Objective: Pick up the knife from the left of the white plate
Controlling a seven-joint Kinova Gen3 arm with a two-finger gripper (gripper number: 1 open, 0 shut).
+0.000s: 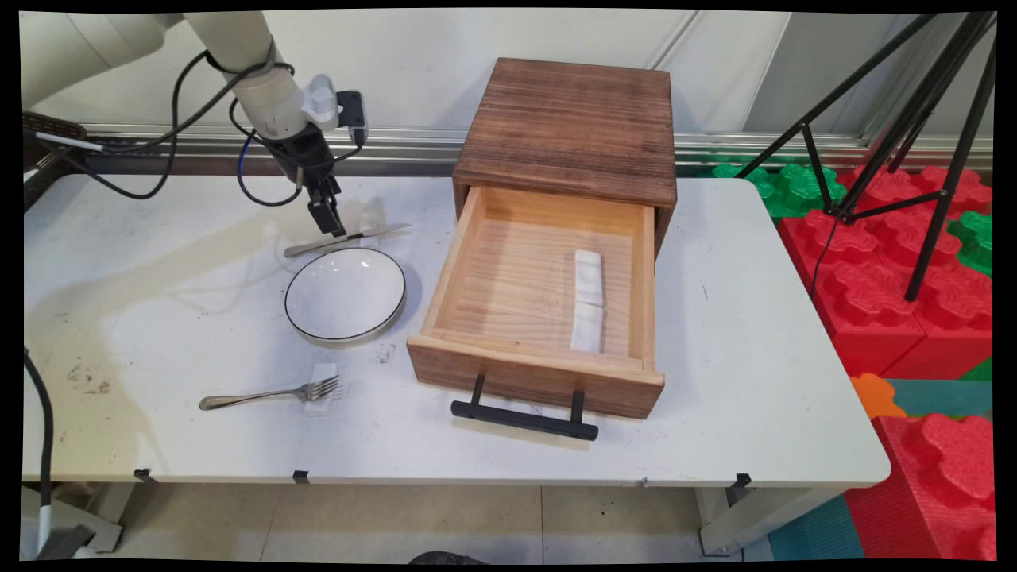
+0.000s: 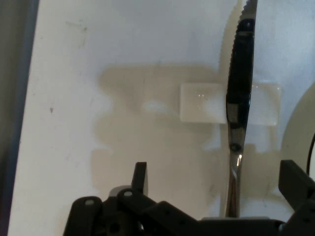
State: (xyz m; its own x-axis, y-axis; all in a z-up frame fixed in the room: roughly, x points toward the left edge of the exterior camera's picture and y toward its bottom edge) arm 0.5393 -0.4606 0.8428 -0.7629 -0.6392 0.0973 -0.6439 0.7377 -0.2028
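At the near edge of the white counter (image 1: 715,381) a fork (image 1: 270,394) lies with its tines propped on a small white block (image 1: 322,389). Just beyond it sits a white bowl with a dark rim (image 1: 346,295). To the right stands a wooden box (image 1: 568,131) with its drawer (image 1: 540,318) pulled out, black handle (image 1: 524,419) toward the near side; a folded white cloth (image 1: 588,300) lies inside along the drawer's right part.

Behind the bowl a table knife (image 1: 349,238) lies across a clear block (image 2: 202,102), which lifts it off the counter. The claw (image 1: 332,222) hangs low over the knife's handle end, its fingers (image 2: 140,177) spread apart to either side of the handle (image 2: 235,182). They do not touch the counter. Off the far right a black tripod (image 1: 914,119) stands on red and green foam blocks (image 1: 890,270).
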